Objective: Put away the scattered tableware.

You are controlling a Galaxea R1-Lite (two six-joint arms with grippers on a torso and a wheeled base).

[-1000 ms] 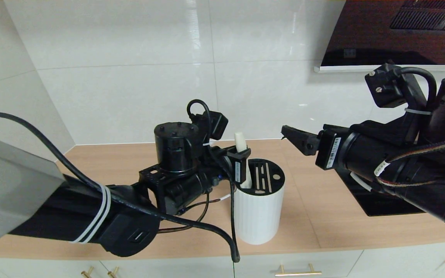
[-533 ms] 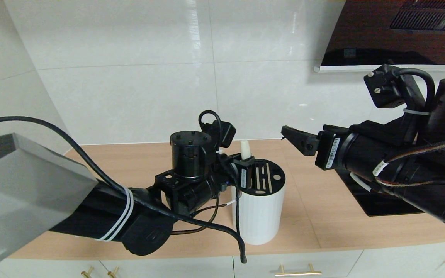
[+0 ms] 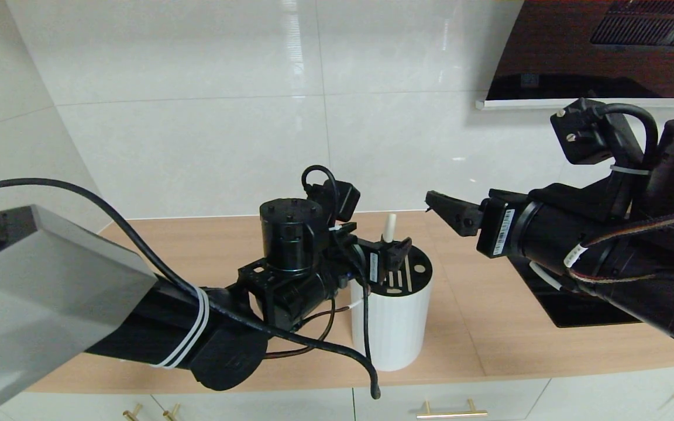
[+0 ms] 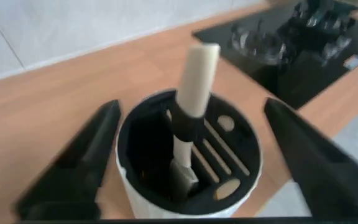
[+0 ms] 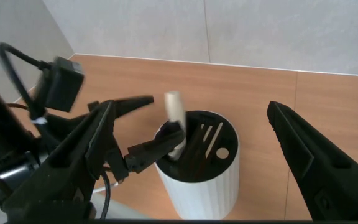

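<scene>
Hovering the left gripper (image 3: 392, 248) just above the black slotted top of the white ribbed holder (image 3: 392, 327), fingers spread well apart and clamping nothing. Straddling the cream-handled utensil (image 3: 389, 225), standing close to upright between those two fingers with its lower end sunk into the holder's top and its pale handle rising above the fingertips.

Looking down along the left gripper (image 4: 191, 107) in its own wrist view: one dark finger lying to each side of the utensil (image 4: 197, 74), with open space showing between handle and finger on both sides, and the holder (image 4: 124, 186) sitting directly beneath and between the fingertips.

Holding the right gripper (image 3: 439, 204) up in the air, fingers likewise parted wide and gripping nothing, pointing at the holder from the side opposite the left gripper and staying well apart from it. Framing, between the spread fingers of the right gripper (image 5: 190, 107), the holder (image 5: 197, 186) and the utensil (image 5: 176, 112) ahead and below; one left finger crossing the handle there, contact impossible to tell.

Resting the holder on the wooden counter (image 3: 196, 240) below both grippers, with the black cooktop (image 3: 583, 310) lying under the right arm, behind its fingertips.
</scene>
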